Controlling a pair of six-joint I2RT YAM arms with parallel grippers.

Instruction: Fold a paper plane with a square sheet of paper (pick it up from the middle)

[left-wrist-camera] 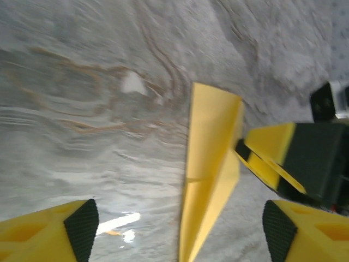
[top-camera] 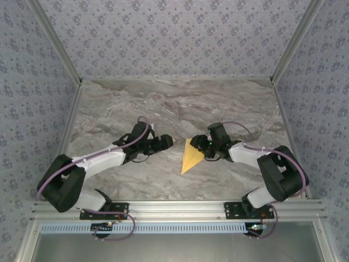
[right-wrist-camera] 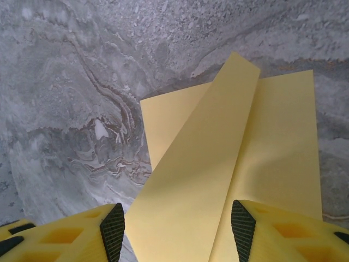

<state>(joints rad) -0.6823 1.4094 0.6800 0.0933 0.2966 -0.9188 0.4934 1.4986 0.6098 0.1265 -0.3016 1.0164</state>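
- Paper plane [right-wrist-camera: 272,142] is found between the fingers of the right gripper [right-wrist-camera: 177,232]. Its jaws are set half-wide astride a raised centre flap, and no firm pinch is seen.
- Just ahead of the left gripper [left-wrist-camera: 180,234], which is spread wide and empty, the narrow tip is seen.
- For this crease, the flap should probably be closed on squarely near its middle, slowly, with edges aligned.
- Thin matte yellow-orange paper, sharply creased into a dart, is laid on a smooth marble-patterned table [right-wrist-camera: 65,82]. Textured black pads [right-wrist-camera: 113,232] are fitted inside the fingers.
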